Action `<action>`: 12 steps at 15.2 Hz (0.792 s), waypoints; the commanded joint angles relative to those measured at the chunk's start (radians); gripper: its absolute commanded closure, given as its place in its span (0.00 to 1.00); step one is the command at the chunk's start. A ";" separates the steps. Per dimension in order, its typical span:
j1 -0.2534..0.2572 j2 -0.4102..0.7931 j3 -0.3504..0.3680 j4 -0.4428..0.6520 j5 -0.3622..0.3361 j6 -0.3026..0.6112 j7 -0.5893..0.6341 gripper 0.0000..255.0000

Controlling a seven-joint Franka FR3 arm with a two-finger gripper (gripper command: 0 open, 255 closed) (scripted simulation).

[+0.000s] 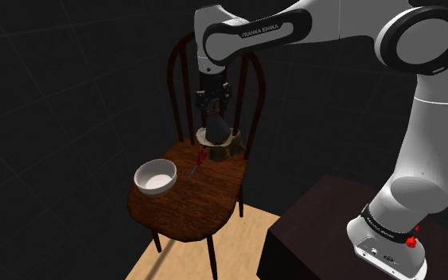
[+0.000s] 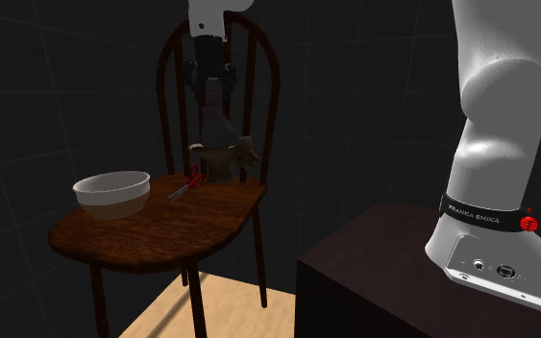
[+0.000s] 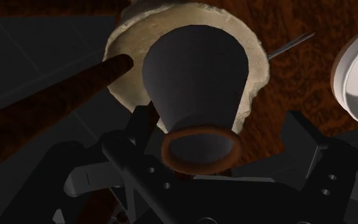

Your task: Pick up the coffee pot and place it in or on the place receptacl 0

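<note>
**Dark walls, one wooden chair: gripper set over the coffee pot**

Dark walls with a faint grid close in on every side, and a strip of pale wooden floor [image 1: 184, 256] shows beneath a dark wooden chair [image 1: 192, 205]. The chair's polished, strongly grained seat is the work surface, and its hooped back of slender spindles rises at the far end.

The coffee pot [image 1: 216, 132], a dark grey cone that narrows to a brown-rimmed top, stands upright at the far end of the seat, just in front of the chair back. It rests on a rough-edged cream disc [image 3: 125, 44]. In the wrist view one brown spindle [image 3: 63, 89] slants past the disc's edge.

The white arm [image 1: 333, 24] reaches in from the shoulder view's right and points the black gripper [image 1: 214, 119] straight down over the pot. Its fingers stand apart on either side of the pot's narrow top, and the wrist view shows a gap between one of them and the brown rim, so the pot is not clasped.

A white bowl [image 1: 155, 176] sits nearer, toward the shoulder view's left edge of the seat and well apart from the pot. Between bowl and pot lies a small red-handled tool [image 1: 199, 161] with a thin metal shaft. The arm's dark box stand [image 1: 317, 231] fills the shoulder view's lower right, just beside the chair.
</note>
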 commanded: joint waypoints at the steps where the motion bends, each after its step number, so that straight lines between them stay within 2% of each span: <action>1: 0.000 0.000 0.000 0.000 0.000 0.000 0.000 0.00; 2: 0.000 0.000 0.000 0.000 0.000 0.000 0.000 0.00; 6: 0.010 0.003 0.004 0.132 0.001 -0.129 -0.003 0.00; 12: 0.010 0.003 0.004 0.132 0.001 -0.129 -0.003 0.00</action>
